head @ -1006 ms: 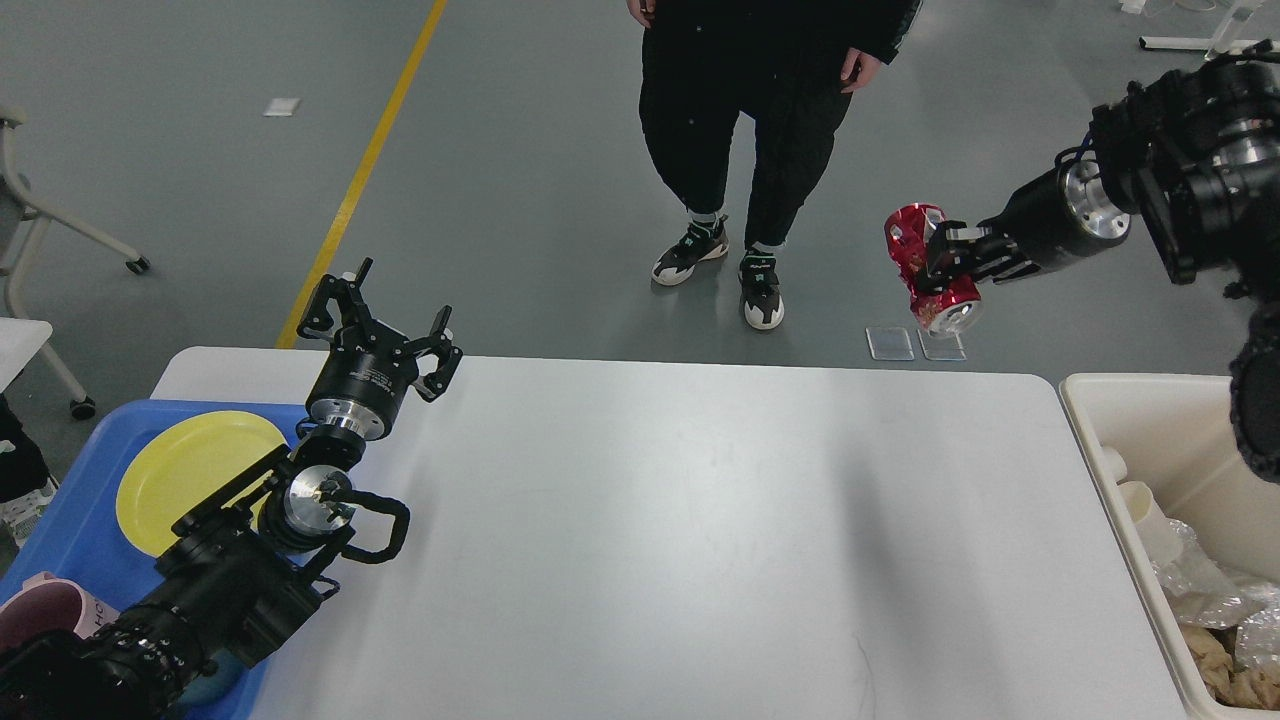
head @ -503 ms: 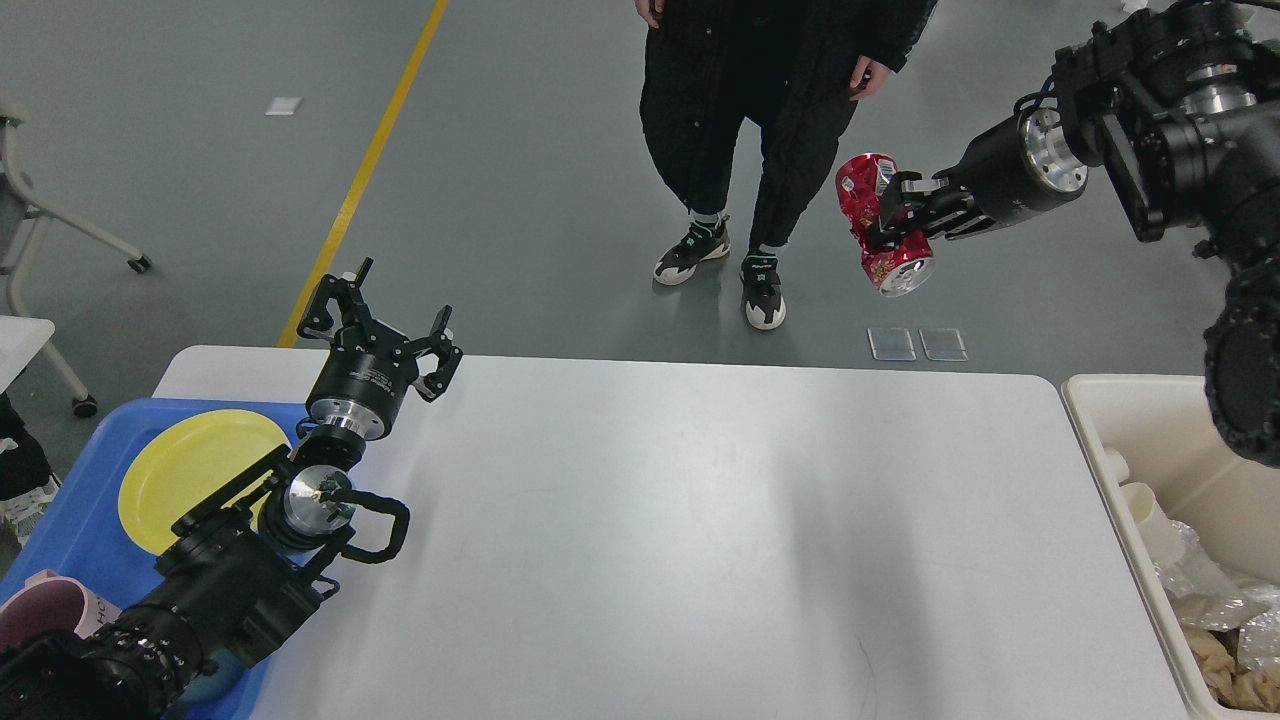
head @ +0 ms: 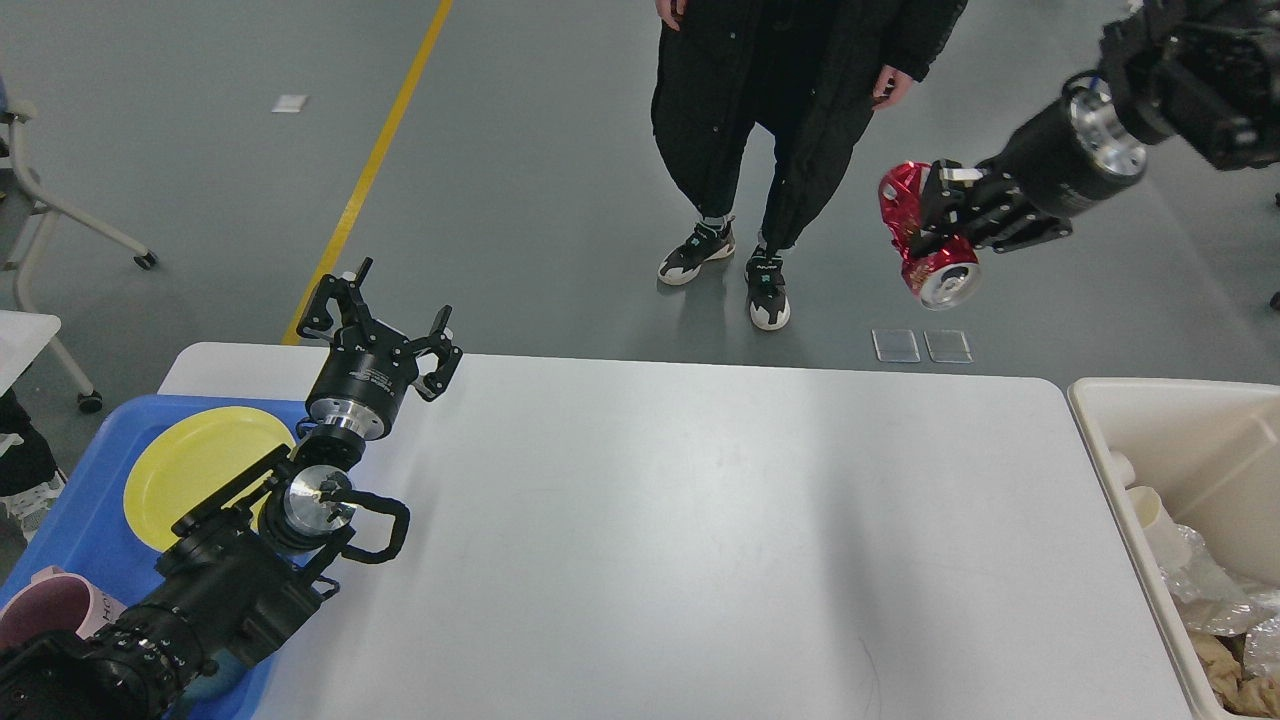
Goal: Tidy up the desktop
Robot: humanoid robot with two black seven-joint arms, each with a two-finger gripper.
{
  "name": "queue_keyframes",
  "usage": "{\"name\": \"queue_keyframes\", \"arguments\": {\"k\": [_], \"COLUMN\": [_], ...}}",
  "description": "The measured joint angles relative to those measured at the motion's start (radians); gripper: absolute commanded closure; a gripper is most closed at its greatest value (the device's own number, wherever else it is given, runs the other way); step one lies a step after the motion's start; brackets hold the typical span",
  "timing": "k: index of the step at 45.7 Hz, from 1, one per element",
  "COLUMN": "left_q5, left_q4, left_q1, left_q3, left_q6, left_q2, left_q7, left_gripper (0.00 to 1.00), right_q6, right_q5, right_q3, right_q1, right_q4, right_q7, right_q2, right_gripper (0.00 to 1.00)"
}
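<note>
Desktop [head: 700, 540] fills the lower middle of the view, white and wide. Right gripper [head: 945, 222] is raised beyond the far right corner, over the floor, fingers clamped on a crushed red can [head: 925, 250] tilted with its silver end down. Left gripper [head: 385, 320] hovers at the far left edge, fingers spread, holding nothing. Blue tray [head: 90, 500] at left carries a yellow plate [head: 195, 470] and a pink cup [head: 50, 610]. Cream bin [head: 1120, 470] sits just off the right edge. A person [head: 780, 110] stands behind.
</note>
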Motion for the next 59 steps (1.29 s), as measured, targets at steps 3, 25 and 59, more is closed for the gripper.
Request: {"name": "queue_keyframes", "arguments": {"k": [3, 25, 59], "left_q5": [0.000, 0.000, 0.000], "left_q4": [0.000, 0.000, 0.000], "left_q1": [0.000, 0.000, 0.000], "left_q3": [0.000, 0.000, 0.000], "left_q6": [0.000, 0.000, 0.001], "left_q2": [0.000, 0.000, 0.000], "left_q7": [0.000, -0.002, -0.002], "left_gripper": [0.04, 0.04, 0.04], "right_q6": [-0.109, -0.451, -0.768], "right_q5": [0.000, 0.001, 0.421], "right_q3": [0.017, -0.022, 0.210], "right_q1": [0.075, -0.204, -1.364], "right_q4": [0.200, 0.213, -0.912], "right_q7": [-0.148, -0.320, -0.330], "right_q2": [-0.047, -0.147, -0.085], "right_gripper": [1.00, 1.00, 0.00]}}
